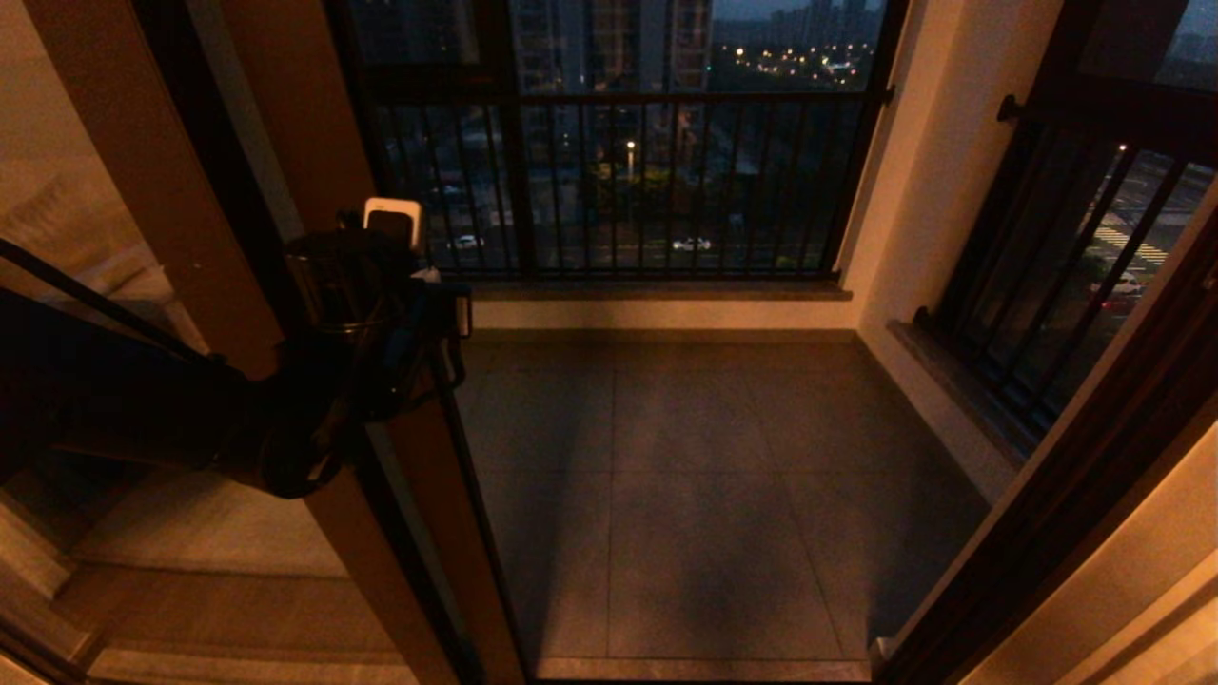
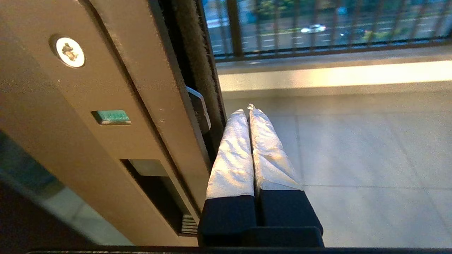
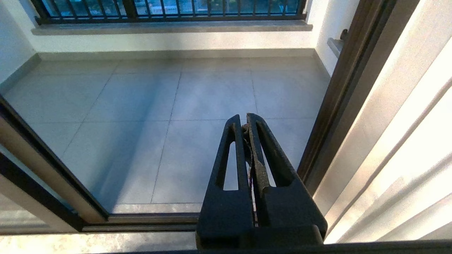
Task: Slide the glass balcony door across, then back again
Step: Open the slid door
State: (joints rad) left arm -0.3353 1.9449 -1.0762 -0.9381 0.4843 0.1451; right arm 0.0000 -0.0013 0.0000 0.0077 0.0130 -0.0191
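At the left side of the doorway, the glass balcony door (image 1: pixel 190 238) stands slid far over, leaving the opening onto the tiled balcony floor (image 1: pixel 704 476) wide, with the jamb (image 1: pixel 1066 495) well apart on the right. I judge the door a heavy, rigid thing: a tall metal stile with glass behind it, riding a bottom track (image 3: pixel 148 218), so it should roll sideways under a steady push but resist any twisting or lifting, and the glass itself is no place to press. The best hold, as I see it, is the stile's leading edge or the recessed pull (image 2: pixel 159 194) set in its face below the small green indicator (image 2: pixel 112 117); the brush seal (image 2: pixel 197 63) along the edge is soft and would give poor purchase. My left gripper (image 2: pixel 249 109) sits just beside that edge, its taped fingers (image 2: pixel 233 158) pressed flat together with nothing between them, their side near or against the stile by the small latch piece (image 2: pixel 199 107); whether they truly touch I cannot tell. Closed like this they work as a paddle for pushing rather than a clamp. My right gripper (image 3: pixel 243 121) hangs idle over the threshold near the jamb, likewise closed and empty
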